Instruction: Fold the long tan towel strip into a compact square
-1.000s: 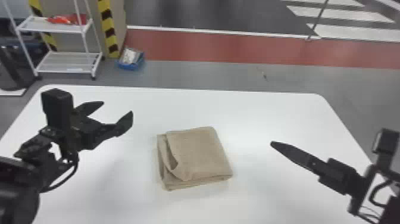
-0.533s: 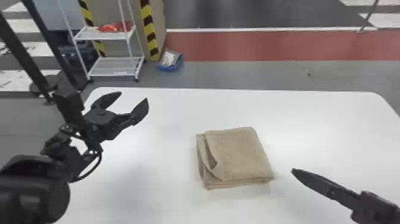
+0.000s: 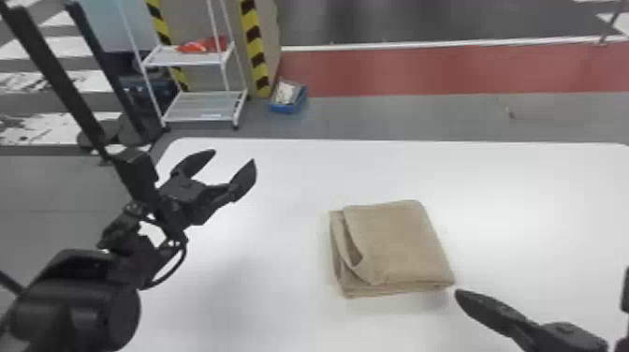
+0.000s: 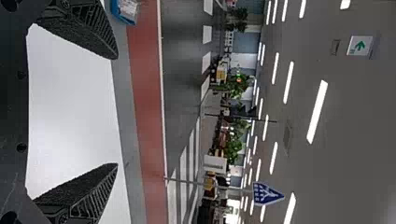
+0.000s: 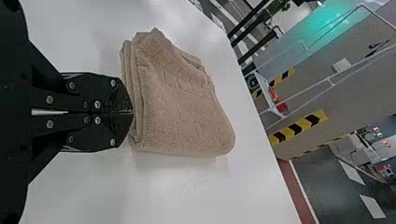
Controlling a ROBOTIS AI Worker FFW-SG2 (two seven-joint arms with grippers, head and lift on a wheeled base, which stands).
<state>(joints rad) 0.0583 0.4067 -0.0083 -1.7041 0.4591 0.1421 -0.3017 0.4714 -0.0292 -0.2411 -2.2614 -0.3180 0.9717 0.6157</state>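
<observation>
Tan cloth towel: The tan cloth towel (image 3: pixel 398 243) lies flat on the counter, folded into a thick, almost square pad. Its layers are stacked up. On the left side, a loose fold gapes like a little pocket.
White smooth counter: The white smooth counter (image 3: pixel 281 182) has a round far left corner. A soft grey shadow (image 3: pixel 220 285) falls on it, left of the towel.
Left tool: The black left tool (image 3: pixel 233 156) is up over the far left part of the counter, well apart from the towel. Its two fingers are wide open, with nothing between them.
Right tool: The black right tool (image 3: pixel 458 292) is at the towel's near right corner. Its fingers are closed together. I cannot tell if the tips touch the cloth.
Floor: Past the counter is grey floor (image 3: pixel 421 117), then a red strip (image 3: pixel 398 70), a thin white line (image 3: pixel 421 45) and darker floor.
Shelf: A white metal shelf (image 3: pixel 196 58) stands on the far left, with a bright red thing (image 3: pixel 201 45) on top.
Box: A blue box (image 3: pixel 286 108) sits on the floor near the yellow and black stripes (image 3: pixel 255 51).
Ceiling: The left wrist view shows a grey ceiling (image 4: pixel 336 172) with long white lights (image 4: pixel 317 112) and a green arrow sign (image 4: pixel 359 45).
Plants: Leafy green plants (image 4: pixel 232 150) are far back in the room.
</observation>
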